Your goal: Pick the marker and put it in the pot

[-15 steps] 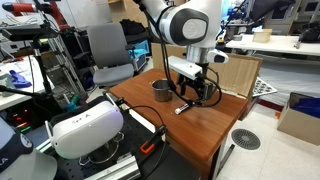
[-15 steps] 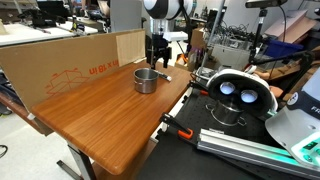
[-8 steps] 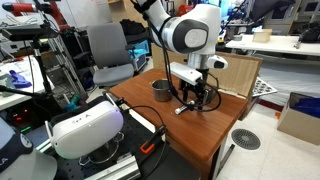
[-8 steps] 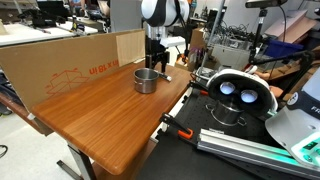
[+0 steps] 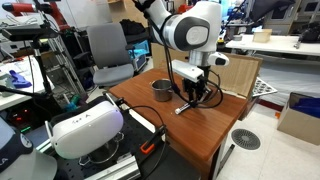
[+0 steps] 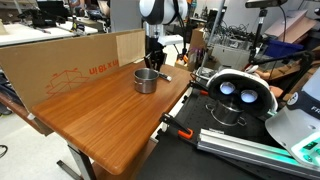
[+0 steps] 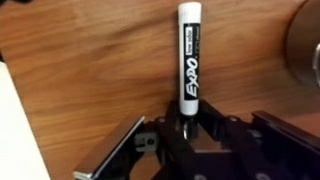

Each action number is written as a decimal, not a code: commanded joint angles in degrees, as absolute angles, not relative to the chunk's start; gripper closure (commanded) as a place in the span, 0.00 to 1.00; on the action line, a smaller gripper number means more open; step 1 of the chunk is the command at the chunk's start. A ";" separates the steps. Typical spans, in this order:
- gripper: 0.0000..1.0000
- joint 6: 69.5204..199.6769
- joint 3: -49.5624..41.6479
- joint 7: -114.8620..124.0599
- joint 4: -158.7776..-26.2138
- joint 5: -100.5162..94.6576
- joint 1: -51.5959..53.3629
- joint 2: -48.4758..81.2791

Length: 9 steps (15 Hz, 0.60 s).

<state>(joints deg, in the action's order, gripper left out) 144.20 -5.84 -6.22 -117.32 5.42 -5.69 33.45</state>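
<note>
In the wrist view, on the wooden table (image 7: 80, 60), the marker (image 7: 190, 60) lies with its dark end between the fingers of the gripper (image 7: 190, 130). The fingers stand close on either side, but whether they pinch it cannot be told. The pot (image 7: 305, 45) sits at the right edge.

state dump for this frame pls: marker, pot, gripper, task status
marker: EXPO marker lying on the wooden table, outside the pot
pot: grey metal pot, upright on the table, close to the marker
gripper: gripper low over the marker, fingers on either side of its near end; closure unclear
status: marker not yet in pot
</note>
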 commanded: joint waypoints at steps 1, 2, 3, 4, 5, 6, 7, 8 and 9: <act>0.98 147.51 -4.69 -5.53 -117.67 4.92 -6.74 33.83; 0.94 148.55 -4.37 -5.93 -118.15 5.24 -6.97 33.49; 0.94 149.39 -4.12 -6.25 -118.70 5.33 -7.07 33.05; 0.94 150.05 -3.72 -6.64 -119.23 5.50 -7.26 32.56; 0.94 150.95 -3.42 -6.87 -120.02 5.56 -7.27 31.90; 0.94 151.93 -2.95 -7.31 -121.29 5.70 -7.35 30.78; 0.94 152.87 -2.54 -7.66 -122.51 5.75 -7.39 29.67; 0.94 154.50 -2.10 -8.06 -124.30 5.80 -7.43 28.08; 0.94 155.23 -1.82 -8.26 -125.59 5.69 -7.42 26.74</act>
